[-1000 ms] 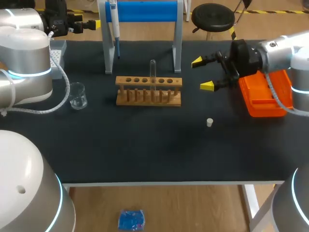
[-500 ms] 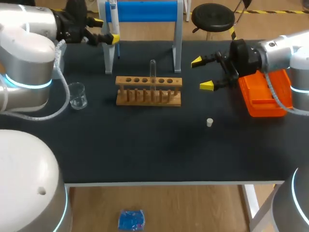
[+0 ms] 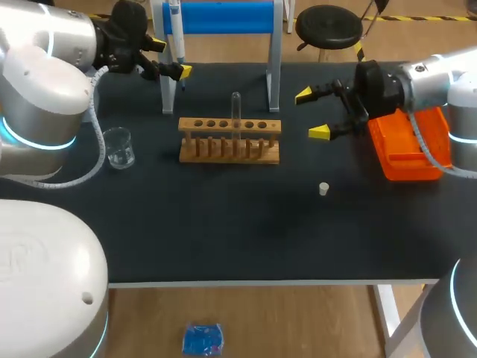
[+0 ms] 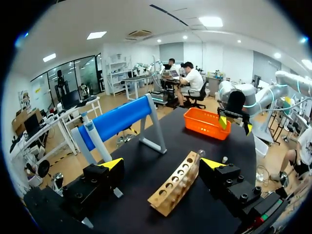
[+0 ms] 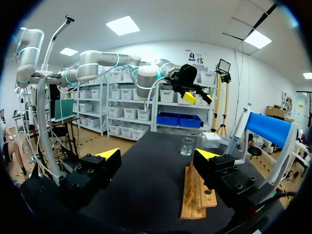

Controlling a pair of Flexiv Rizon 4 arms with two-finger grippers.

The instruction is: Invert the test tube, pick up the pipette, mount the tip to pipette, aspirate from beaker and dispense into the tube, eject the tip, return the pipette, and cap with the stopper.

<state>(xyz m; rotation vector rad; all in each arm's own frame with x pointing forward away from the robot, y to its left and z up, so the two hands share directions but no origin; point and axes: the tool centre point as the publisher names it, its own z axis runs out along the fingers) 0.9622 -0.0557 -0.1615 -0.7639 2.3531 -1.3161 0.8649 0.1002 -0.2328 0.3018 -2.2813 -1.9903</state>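
Note:
A clear test tube stands upside down in the wooden rack. The pipette hangs on the blue-topped stand at the back. My left gripper is open just left of the pipette, with nothing between its fingers. In the left wrist view the left gripper looks over the rack and the stand. My right gripper hovers open and empty right of the rack. The glass beaker stands at the left. The white stopper lies in front of the right gripper.
An orange bin sits at the right edge under my right arm. In the right wrist view the rack, the beaker and a tip box lie ahead of the right gripper.
My left arm has swung right from the table's back-left corner up to the pipette stand. The right arm and the objects have stayed put.

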